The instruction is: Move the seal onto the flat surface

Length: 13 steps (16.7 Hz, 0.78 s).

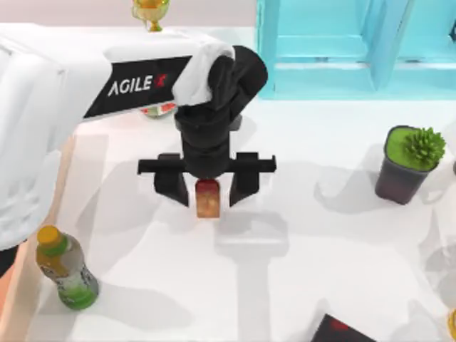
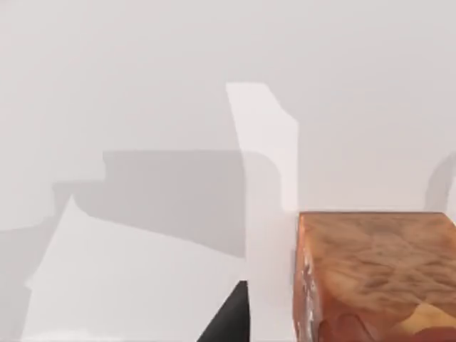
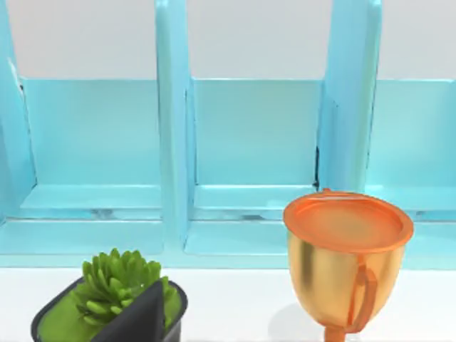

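Top view: left arm reaching in from the left edge toward the middle of the white tabletop (image 1: 335,235), wrist pointing straight down, left gripper (image 1: 208,194) with its two black fingers spread and the seal (image 1: 207,199) standing between them, red top above an orange-tan body. Narrow gaps visible on either side of the seal, so no firm pinch to be read here; whether the pads touch it cannot be told. Seal over bare white surface near the table's centre, its shadow lying just below it. Drink bottle (image 1: 66,268) with a yellow cap standing upright near the left edge, well apart from the seal. Dark pot with a green succulent (image 1: 408,162) standing toward the right side, and the turquoise shelf unit (image 1: 356,43) along the far edge. Golden cup (image 1: 150,13) at the far left edge, partly cut off. Left wrist view: mottled orange-tan side of the seal (image 2: 374,274) close up against the plain white surface, a black fingertip (image 2: 229,320) just beside it with a strip of white between. Right wrist view: shelf compartments (image 3: 249,142), the succulent pot (image 3: 114,303) and a golden goblet (image 3: 345,267) in front.
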### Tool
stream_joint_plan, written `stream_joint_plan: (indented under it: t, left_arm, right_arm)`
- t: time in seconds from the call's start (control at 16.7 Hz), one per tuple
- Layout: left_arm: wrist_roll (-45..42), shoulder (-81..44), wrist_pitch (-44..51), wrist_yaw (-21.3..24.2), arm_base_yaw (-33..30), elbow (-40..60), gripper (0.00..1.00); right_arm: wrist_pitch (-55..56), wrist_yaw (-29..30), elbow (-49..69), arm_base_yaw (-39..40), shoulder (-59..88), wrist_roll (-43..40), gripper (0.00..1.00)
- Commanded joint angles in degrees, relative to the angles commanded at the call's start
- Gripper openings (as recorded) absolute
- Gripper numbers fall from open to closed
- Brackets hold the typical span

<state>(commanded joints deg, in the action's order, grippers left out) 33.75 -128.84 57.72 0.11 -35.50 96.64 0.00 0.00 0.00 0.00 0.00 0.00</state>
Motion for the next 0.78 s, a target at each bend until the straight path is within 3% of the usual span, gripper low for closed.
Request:
stream_joint_plan:
  t: [0.12, 0.78]
  left_arm:
    - [0.00, 0.00, 0.00, 0.00, 0.00, 0.00, 1.00]
    - [0.24, -0.42, 2.14, 0.09, -0.09, 2.22, 1.00]
  right_arm:
    - [0.00, 0.00, 0.00, 0.00, 0.00, 0.00, 1.00]
    - [0.00, 0.00, 0.00, 0.00, 0.00, 0.00, 1.00]
